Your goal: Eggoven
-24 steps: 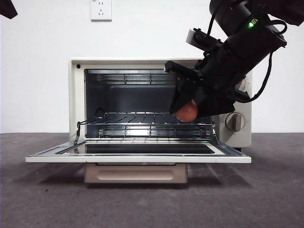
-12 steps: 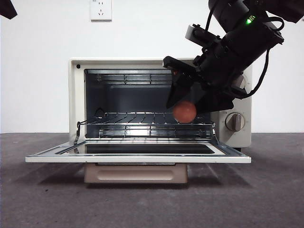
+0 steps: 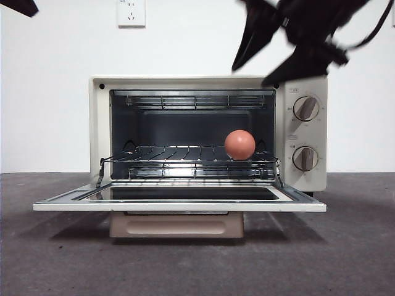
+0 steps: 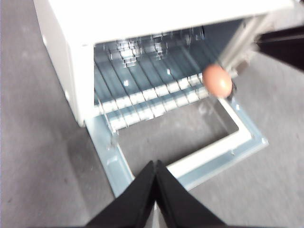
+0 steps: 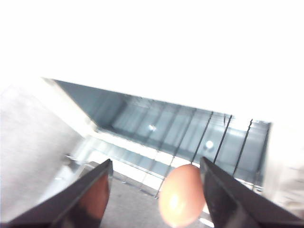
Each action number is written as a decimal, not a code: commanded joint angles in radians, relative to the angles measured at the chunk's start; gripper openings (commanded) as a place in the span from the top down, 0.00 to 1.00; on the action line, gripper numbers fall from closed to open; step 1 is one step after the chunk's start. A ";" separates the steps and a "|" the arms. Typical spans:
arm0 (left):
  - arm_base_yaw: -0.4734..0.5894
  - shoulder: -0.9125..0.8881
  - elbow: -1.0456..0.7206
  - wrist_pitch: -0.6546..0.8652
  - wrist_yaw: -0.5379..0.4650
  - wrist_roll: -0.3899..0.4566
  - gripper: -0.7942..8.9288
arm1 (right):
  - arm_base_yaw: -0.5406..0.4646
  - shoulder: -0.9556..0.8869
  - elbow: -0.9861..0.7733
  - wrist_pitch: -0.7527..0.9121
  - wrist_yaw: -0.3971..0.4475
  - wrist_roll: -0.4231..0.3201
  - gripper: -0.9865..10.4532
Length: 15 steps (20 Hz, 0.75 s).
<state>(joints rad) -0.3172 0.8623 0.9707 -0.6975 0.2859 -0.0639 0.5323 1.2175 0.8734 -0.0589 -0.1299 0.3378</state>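
The reddish-brown egg [image 3: 239,145] rests on the wire rack [image 3: 185,154] inside the cream toaster oven [image 3: 99,123], at the rack's right end near the front. It also shows in the left wrist view [image 4: 218,80] and the right wrist view [image 5: 182,194]. The oven door [image 3: 179,206] lies open and flat. My right gripper [image 3: 250,74] is open and empty, blurred, above the oven's top right corner and clear of the egg; in its own view [image 5: 155,161] the jaws stand wide apart. My left gripper [image 4: 156,162] is shut and empty, held high to the left of the oven.
Two knobs [image 3: 305,108] sit on the oven's right panel. The beige handle [image 3: 176,225] hangs under the open door. A wall socket [image 3: 131,12] is above the oven. The left arm shows as a black tip [image 3: 18,6] at the top left corner. Dark grey tabletop [image 3: 55,259] surrounds the oven.
My right gripper let go of the egg, which now rests on the rack, and rose up and out of the oven to above its top right corner.
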 commanded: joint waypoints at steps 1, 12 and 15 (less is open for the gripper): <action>-0.002 0.014 -0.083 0.087 0.000 -0.062 0.91 | 0.008 -0.093 0.019 -0.073 0.000 -0.039 0.66; 0.158 0.257 -0.425 0.553 0.153 -0.189 0.91 | 0.008 -0.525 0.019 -0.486 0.004 -0.095 0.66; 0.172 0.394 -0.425 0.637 0.162 -0.192 0.91 | 0.008 -0.575 0.019 -0.528 0.007 -0.095 0.66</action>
<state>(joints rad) -0.1455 1.2411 0.5400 -0.0704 0.4431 -0.2535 0.5331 0.6384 0.8734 -0.5919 -0.1268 0.2573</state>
